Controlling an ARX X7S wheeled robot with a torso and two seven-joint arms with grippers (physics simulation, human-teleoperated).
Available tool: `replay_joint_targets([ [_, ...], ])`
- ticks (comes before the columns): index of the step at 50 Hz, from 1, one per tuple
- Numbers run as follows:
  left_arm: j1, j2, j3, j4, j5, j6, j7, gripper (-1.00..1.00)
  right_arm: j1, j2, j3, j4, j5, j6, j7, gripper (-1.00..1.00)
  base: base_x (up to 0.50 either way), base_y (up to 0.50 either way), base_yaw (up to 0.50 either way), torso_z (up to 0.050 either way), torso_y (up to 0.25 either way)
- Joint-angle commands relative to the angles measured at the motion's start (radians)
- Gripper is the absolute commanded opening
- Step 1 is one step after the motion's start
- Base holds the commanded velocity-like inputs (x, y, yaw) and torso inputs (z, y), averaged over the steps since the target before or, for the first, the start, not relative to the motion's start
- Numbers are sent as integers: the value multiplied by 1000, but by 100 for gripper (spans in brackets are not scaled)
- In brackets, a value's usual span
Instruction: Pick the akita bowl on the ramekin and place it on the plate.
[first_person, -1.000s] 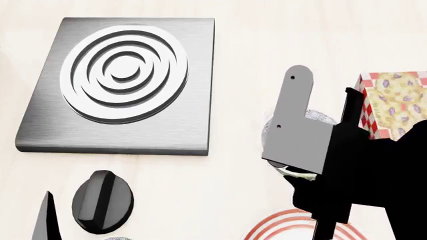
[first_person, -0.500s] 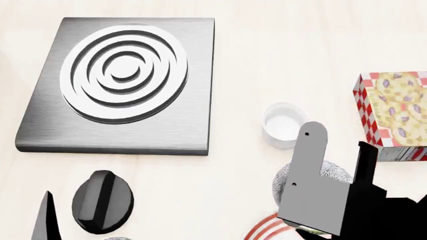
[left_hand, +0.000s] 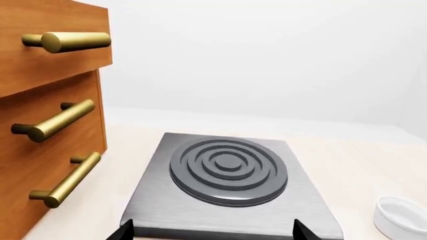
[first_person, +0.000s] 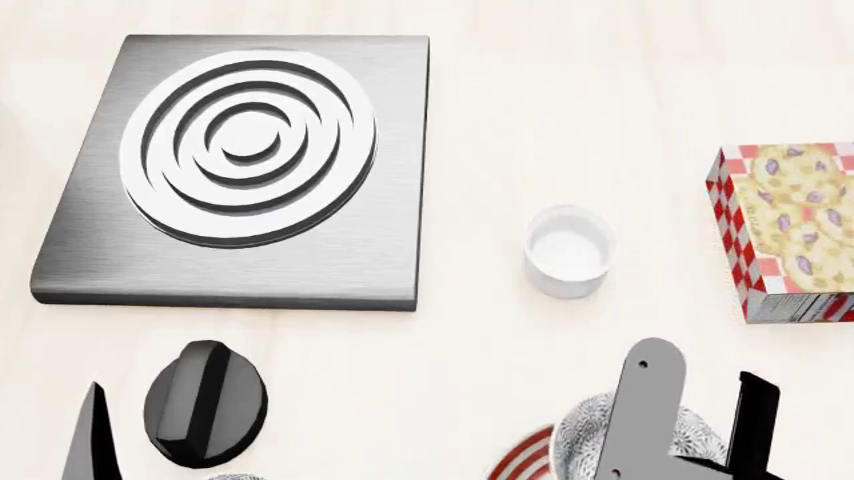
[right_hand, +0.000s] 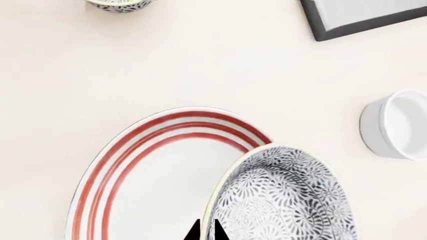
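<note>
Over the near edge of a pale wooden counter (first_person: 561, 120), the right gripper (first_person: 694, 425) clamps its jaws on the rim of the akita bowl (right_hand: 283, 200), holding it above the red-ringed plate (right_hand: 143, 175), whose far rim the bowl overlaps; whether they touch cannot be told. The white ramekin (first_person: 569, 250) stands bare and apart, between the grey hob plate (first_person: 247, 165) and a checked food box (first_person: 787, 230). A second patterned bowl (right_hand: 120, 4) sits well off. The left gripper (left_hand: 213, 232) shows only two dark fingertips, set wide apart, facing the hob and brass-handled drawers (left_hand: 47, 125)
</note>
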Motion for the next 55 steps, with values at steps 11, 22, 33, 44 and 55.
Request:
replay_joint_targets([
  [11, 0, -6, 6, -2, -1, 5, -8, 100, -168, 48, 41, -9, 58, -117, 137, -100, 0, 0, 0, 0, 0],
  [22, -4, -7, 14, -11, 5, 7, -11, 100, -234, 47, 31, 30, 46, -186, 179, -100, 0, 0, 0, 0, 0],
  [33, -3, -10, 19, -10, 9, 9, -15, 100, -302, 59, 31, 59, 50, -255, 226, -100, 0, 0, 0, 0, 1],
  [44, -5, -12, 24, -13, 9, 11, -17, 100, -358, 64, 29, 89, 53, -315, 264, -100, 0, 0, 0, 0, 0],
  [55, -7, -15, 24, -14, 4, 16, -19, 100, -398, 39, 14, 124, 39, -362, 282, -100, 0, 0, 0, 0, 0],
])
